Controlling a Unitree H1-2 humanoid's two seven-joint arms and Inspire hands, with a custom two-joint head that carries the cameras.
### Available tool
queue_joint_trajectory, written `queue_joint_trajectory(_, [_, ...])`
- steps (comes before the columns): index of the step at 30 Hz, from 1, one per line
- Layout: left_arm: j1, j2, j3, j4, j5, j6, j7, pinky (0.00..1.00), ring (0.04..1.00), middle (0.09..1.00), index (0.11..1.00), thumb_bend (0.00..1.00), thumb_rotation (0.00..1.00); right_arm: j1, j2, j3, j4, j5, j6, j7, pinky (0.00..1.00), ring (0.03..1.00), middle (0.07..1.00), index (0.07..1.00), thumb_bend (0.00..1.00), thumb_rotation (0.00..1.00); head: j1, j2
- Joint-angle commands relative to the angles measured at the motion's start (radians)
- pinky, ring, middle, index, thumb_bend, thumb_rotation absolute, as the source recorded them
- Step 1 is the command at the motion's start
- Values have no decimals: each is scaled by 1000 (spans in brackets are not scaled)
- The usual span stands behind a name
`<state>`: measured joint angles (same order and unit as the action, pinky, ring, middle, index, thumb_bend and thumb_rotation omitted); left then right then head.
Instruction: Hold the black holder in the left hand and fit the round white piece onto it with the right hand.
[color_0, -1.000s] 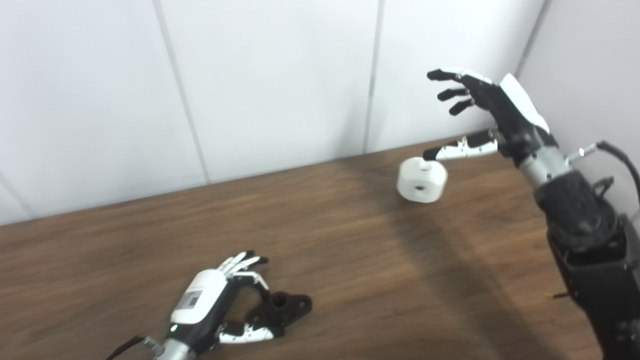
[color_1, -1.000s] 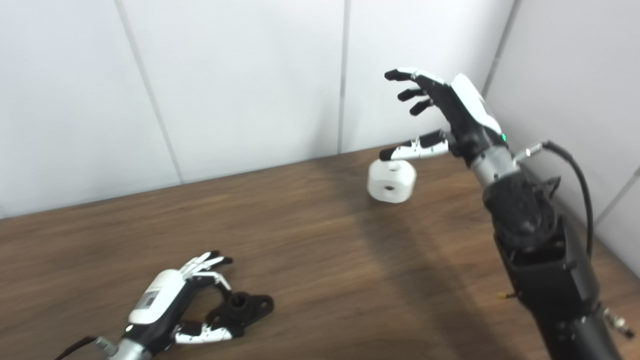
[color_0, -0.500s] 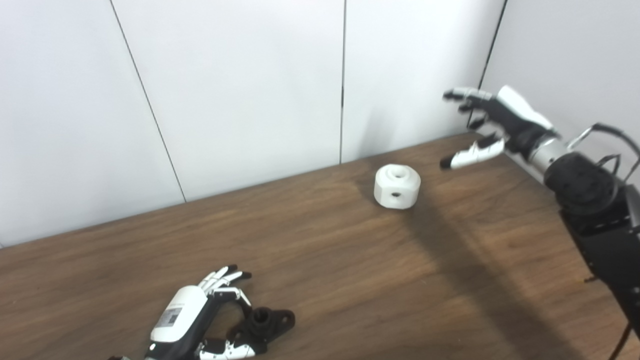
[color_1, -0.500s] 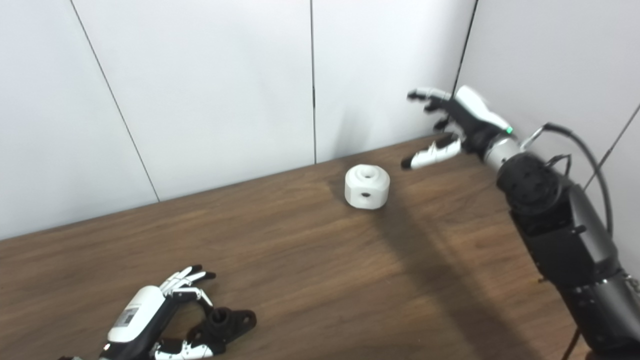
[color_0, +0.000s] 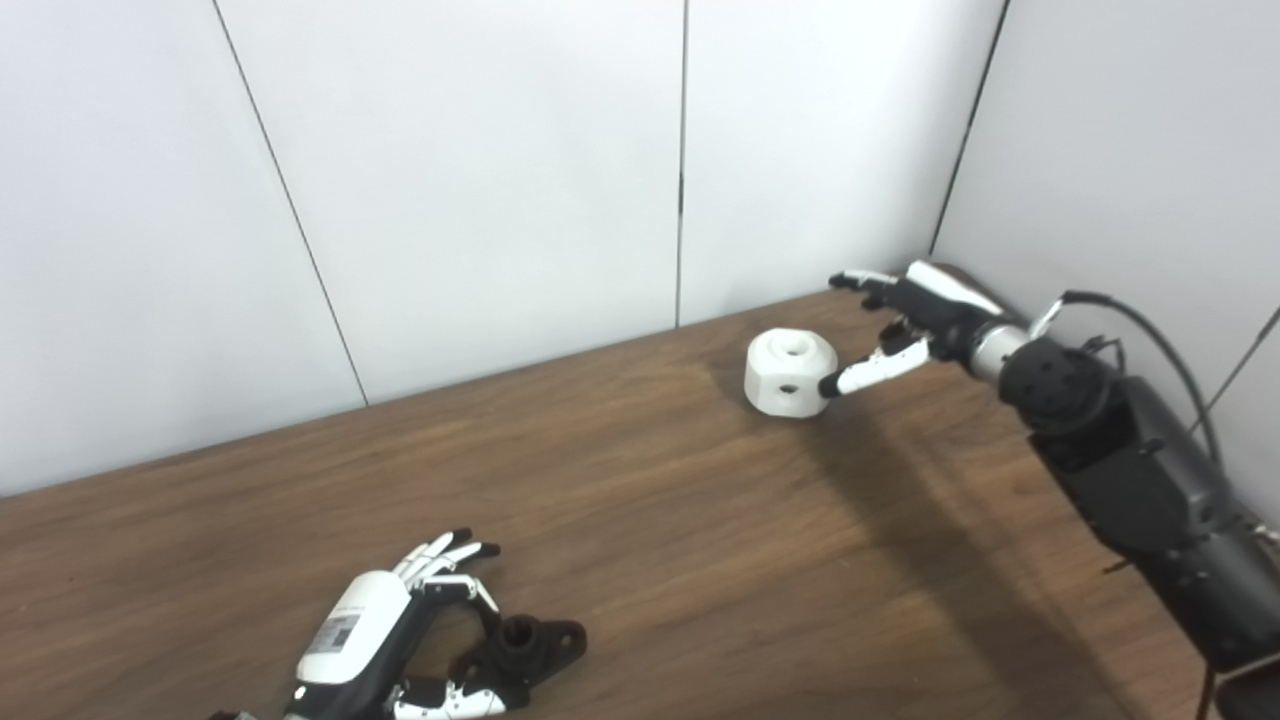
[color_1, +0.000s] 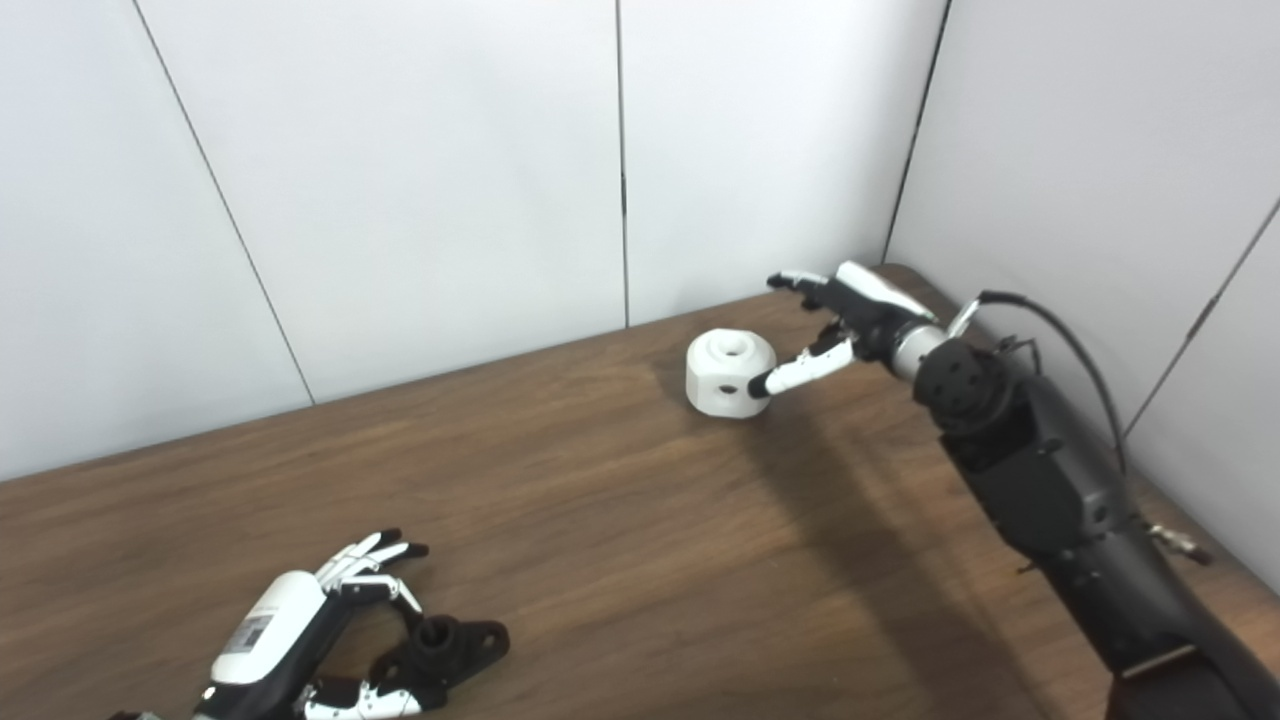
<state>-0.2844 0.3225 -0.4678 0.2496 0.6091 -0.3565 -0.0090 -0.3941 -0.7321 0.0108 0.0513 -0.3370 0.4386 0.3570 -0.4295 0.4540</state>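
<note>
step: reaching for white piece, holder already held | left hand (color_0: 375, 650) lower left, thumb and index finger closed on holder (color_0: 525, 650) on table (color_0: 700, 560) | right hand (color_0: 905, 315) upper right, wide, thumb touching white piece (color_0: 790, 372) | next: probably close and lift

Black-and-white left hand (color_0: 375, 650), black cabled right arm (color_0: 1130, 470)
</note>
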Motion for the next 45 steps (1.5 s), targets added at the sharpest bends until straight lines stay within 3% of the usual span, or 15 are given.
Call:
queue_joint_trajectory(1, [106,36,-18,129,38,37,-27,944,951,872,484,522,50,-60,-9,-1,9,-4,-11,-16,738,930,978,936,976,386,-1,0])
queue_joint_trajectory(11, [120,41,-17,95,42,54,-48,920,940,865,484,522,48,-65,42,30,80,-35,-1,-50,713,907,977,947,905,370,6,4])
queue_joint_trajectory(34, [143,43,-15,14,36,100,-91,908,925,861,484,521,47,-91,116,57,189,-32,-49,-136,699,871,932,906,909,309,25,21])
queue_joint_trajectory(45, [145,35,-15,15,28,102,-90,900,929,860,484,521,46,-118,145,114,236,-63,-65,-155,659,837,910,871,898,282,37,33])
